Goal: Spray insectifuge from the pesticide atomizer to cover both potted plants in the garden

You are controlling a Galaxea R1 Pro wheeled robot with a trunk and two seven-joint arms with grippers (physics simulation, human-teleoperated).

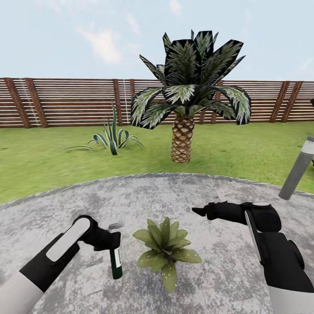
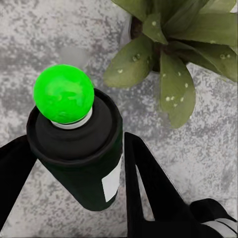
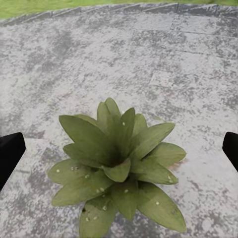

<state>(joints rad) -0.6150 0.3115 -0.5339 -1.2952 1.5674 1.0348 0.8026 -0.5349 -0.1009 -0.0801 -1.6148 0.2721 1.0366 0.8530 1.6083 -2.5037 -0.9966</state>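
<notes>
Left end effector [image 1: 110, 239] clamped on pesticide atomizer [image 1: 115, 262], upright, beside potted plant [image 1: 166, 250], right end effector [image 1: 201, 211] fingers apart.

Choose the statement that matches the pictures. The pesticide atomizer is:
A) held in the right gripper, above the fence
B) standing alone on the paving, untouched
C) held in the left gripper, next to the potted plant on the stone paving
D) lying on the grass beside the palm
C: the left gripper is shut on the pesticide atomizer, beside the potted plant on the stone paving; the right gripper is open and holds nothing.
</notes>
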